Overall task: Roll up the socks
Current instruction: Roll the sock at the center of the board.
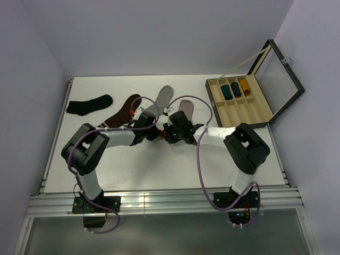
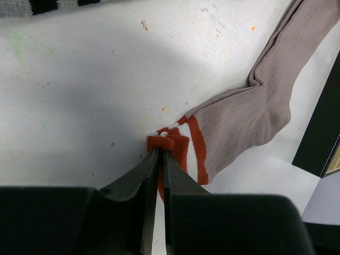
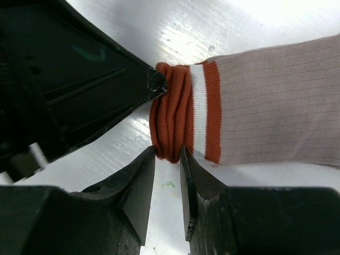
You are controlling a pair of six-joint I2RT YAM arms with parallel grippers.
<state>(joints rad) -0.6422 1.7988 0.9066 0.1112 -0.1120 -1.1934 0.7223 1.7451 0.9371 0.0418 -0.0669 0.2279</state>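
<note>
A white table top [image 1: 159, 170], scuffed and marked with a faint green smear and a few orange specks, stood between plain pale lavender walls, with aluminium rails [image 1: 159, 202] along its near edge. The open wooden compartment box [image 1: 249, 114] sat at the table's far right, its glass lid [image 1: 276, 79] tipped back, with three rolled socks, teal, dark and mustard, in its far compartments. Just left of the box lay the dusty pink ribbed ankle sock [image 1: 185, 108], its toe towards the far edge and its red-and-white striped cuff nearer the arms than the box's front. Farther left of the box lay the light grey ankle sock [image 1: 161, 99], then a dark brown sock [image 1: 125, 110], and, farthest from the box, a plain black sock [image 1: 89, 104]. Both arms met over the pink cuff, left of the box's near corner. The left gripper [image 2: 160, 151] was closed almost completely, pinching the bunched red edge of the cuff between its black fingers. The right gripper [image 3: 167, 156] stood partly apart, its tips at either side of the bunched cuff's edge, with white table showing in the gap between the fingers; it did not visibly squeeze the fabric. The cuff was gathered into several red folds, while the rest of the pink sock lay flat on the glossy surface.
</note>
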